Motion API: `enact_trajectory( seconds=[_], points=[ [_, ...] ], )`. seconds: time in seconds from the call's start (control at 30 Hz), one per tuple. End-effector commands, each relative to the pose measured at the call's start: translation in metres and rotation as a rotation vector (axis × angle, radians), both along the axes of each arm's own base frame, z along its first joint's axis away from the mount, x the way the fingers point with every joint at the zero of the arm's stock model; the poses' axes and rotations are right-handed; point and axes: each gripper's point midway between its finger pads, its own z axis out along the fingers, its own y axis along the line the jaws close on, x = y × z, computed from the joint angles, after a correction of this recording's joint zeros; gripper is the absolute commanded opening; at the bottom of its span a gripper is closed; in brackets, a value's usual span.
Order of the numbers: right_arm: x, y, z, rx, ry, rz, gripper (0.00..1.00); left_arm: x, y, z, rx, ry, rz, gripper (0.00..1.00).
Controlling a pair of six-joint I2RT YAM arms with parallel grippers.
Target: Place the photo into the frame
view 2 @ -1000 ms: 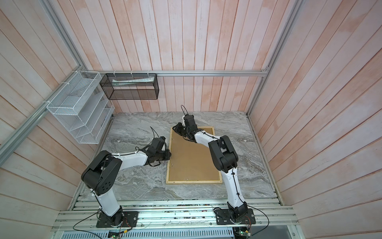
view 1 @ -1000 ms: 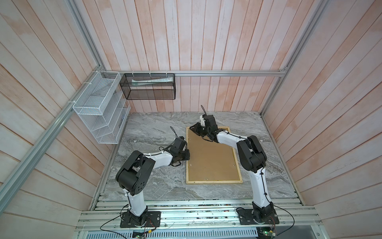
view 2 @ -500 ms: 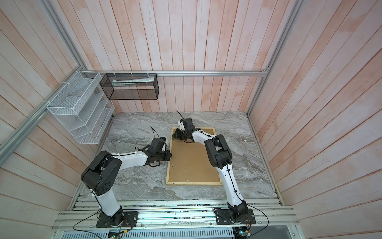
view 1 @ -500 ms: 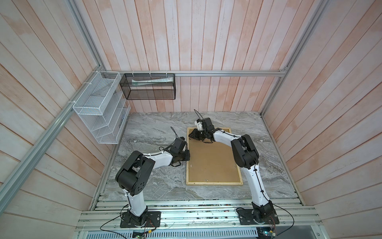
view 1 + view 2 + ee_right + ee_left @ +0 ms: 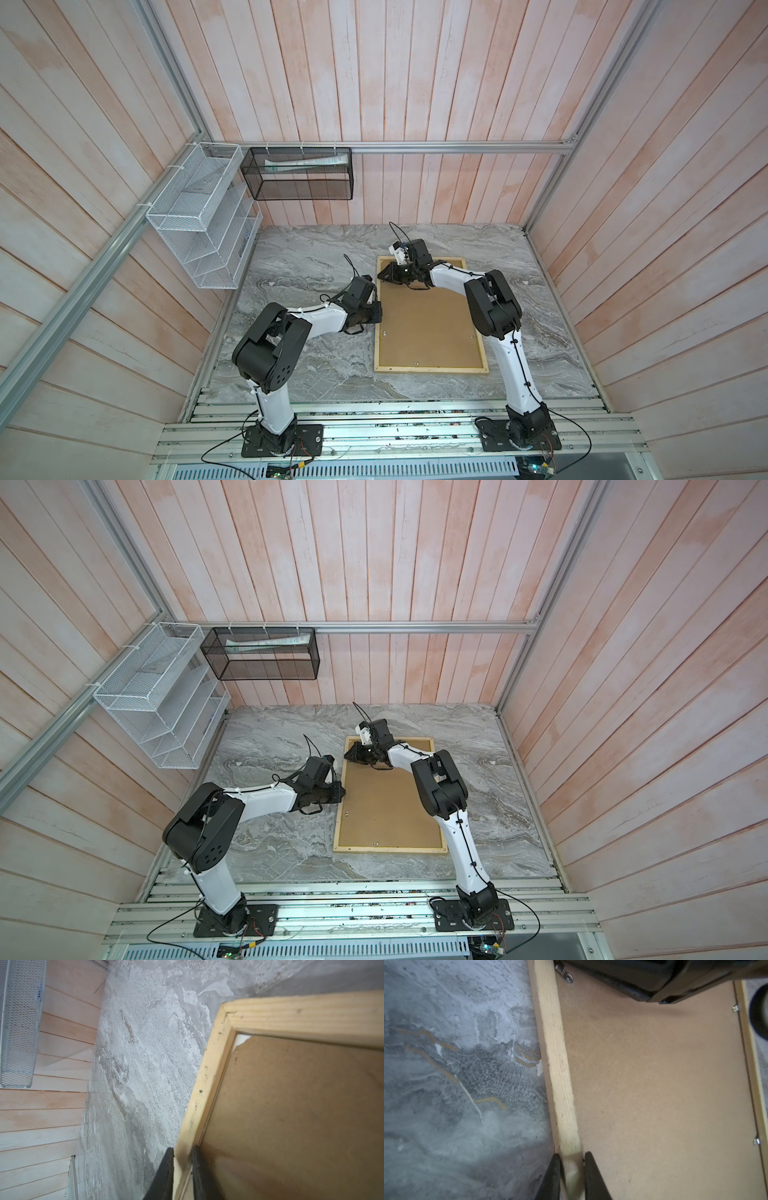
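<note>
My left fingers (image 5: 552,1178) pinch the frame (image 5: 430,368) by its left rail; my right fingers (image 5: 164,1176) clamp that rail near the upper-left corner. The frame lies back-up, mid-picture on the worktop (image 5: 311,257). The backing panel (image 5: 428,324) hides the photo (image 5: 241,1040); I see only a white corner sliver, probably it.

White arms (image 5: 320,321), black joints (image 5: 270,353) (bolted black bases (image 5: 309,445))

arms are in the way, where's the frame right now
In both top views the frame lies flat on the marble table, right of centre, with the left gripper and right gripper both pinching its left rail.
</note>
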Motion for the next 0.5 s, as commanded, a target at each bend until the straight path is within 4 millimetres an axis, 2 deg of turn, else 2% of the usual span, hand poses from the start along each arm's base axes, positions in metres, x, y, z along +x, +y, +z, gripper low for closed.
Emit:
enact_trajectory(
  seconds=[0.0, 0.33, 0.47],
  points=[
    [-0.0322, -0.0011, -0.0225, -0.024, 0.117, 0.058, 0.20, -0.0399, -0.0046, -0.0298, 0.034, 0.154, -0.103, 0.07],
    [-0.0387, 0.0045, -0.0183, 0.028, 0.146, 0.096, 0.19, -0.0390, -0.0036, -0.0312, 0.043, 0.151, -0.100, 0.07],
    [-0.0340, 0.0016, -0.0143, 0.039, 0.140, 0.089, 0.19, -0.0389, -0.0019, -0.0328, 0.048, 0.153, -0.091, 0.07]
  ],
)
